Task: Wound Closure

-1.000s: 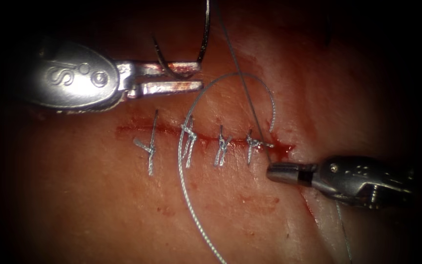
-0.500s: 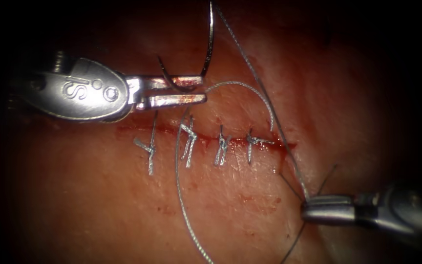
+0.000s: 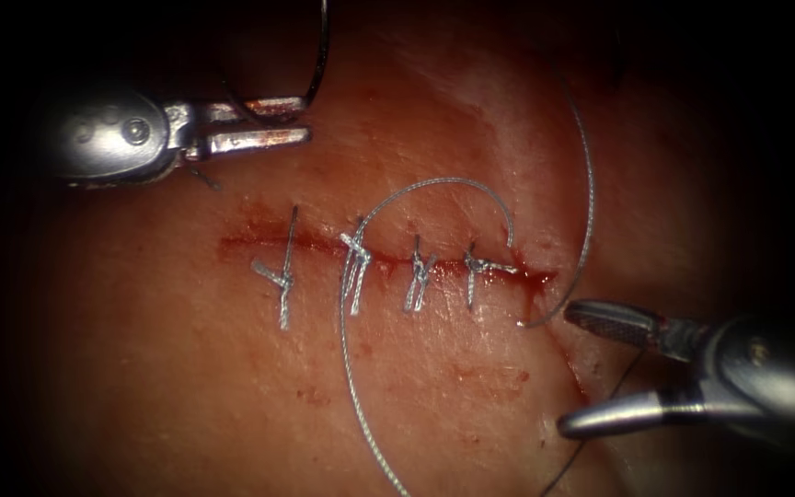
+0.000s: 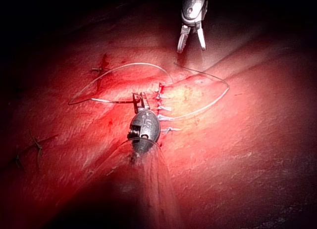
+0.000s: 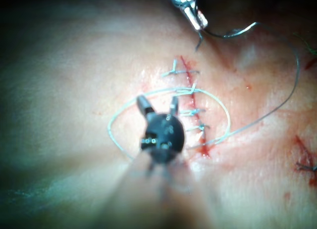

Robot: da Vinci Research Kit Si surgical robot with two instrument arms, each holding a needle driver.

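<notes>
The tissue (image 3: pixel 186 396) has a level cut (image 3: pixel 250 244) crossed by several knotted stitches (image 3: pixel 416 276). Above the cut's left end, my left tool (image 3: pixel 305 120) is shut on the curved needle (image 3: pixel 320 55) at the low bend of its curve. The needle is out of the tissue and rises upward. Below the cut's right end, my right tool (image 3: pixel 568 370) stands wide open and holds nothing. A dark thread strand (image 3: pixel 590 212) arcs free from beside the last stitch. A pale thread loop (image 3: pixel 434 181) lies over the stitches. The right wrist view shows the spread jaws of that tool (image 5: pixel 158 103).
Red fluid (image 3: pixel 535 281) pools at the cut's right end. The pale thread trails down across the tissue (image 3: pixel 361 414) toward the near edge. In the left wrist view the right tool (image 4: pixel 192 38) hangs beyond the stitch row, with the left tool (image 4: pixel 140 100) beside the stitches.
The right tool drew the thread down and to the right, then opened and let it go. The left tool moved left and up with the needle. The dark strand went slack.
</notes>
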